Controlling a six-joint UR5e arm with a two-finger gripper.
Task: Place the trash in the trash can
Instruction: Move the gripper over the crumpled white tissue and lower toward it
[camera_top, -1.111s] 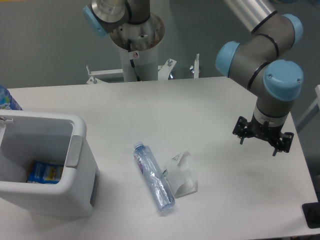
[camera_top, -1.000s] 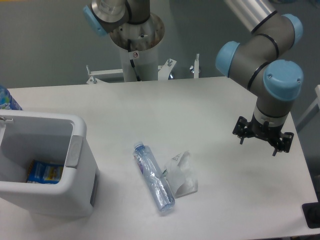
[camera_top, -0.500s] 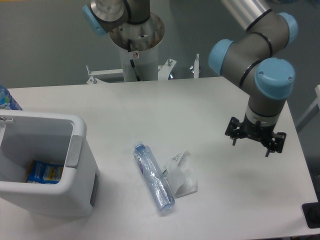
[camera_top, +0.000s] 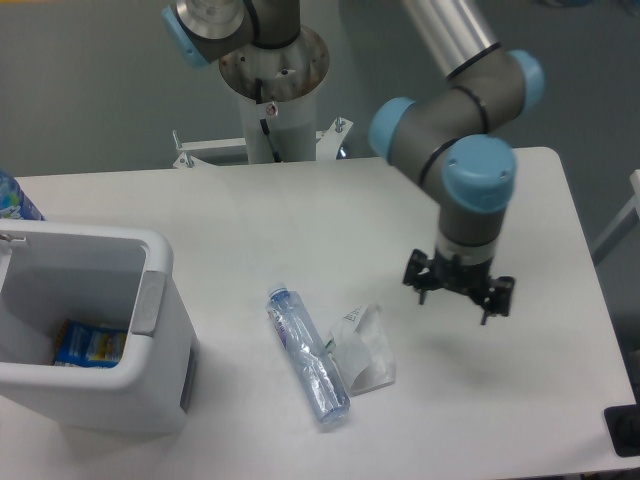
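Two pieces of trash lie on the white surface, both down and to the left of the end effector. The crumpled translucent wrapper is the nearer, just lower-left of it, and the clear plastic bottle lies on its side against the wrapper's far edge, cap pointing up the surface. Neither has moved since the earlier frames.

The end effector hangs above the surface, pointing down, its fingers spread apart and holding nothing. It has travelled leftward from the right edge of the surface, where it hung a second ago, and now sits much closer to the wrapper. The arm's blue-capped joints have swung over with it.

Far to its left, at the edge of the surface, stands the white-grey trash can, grey handle panel facing the bottle. A blue packet lies at its bottom, as before. A blue-patterned object peeks in behind the can.
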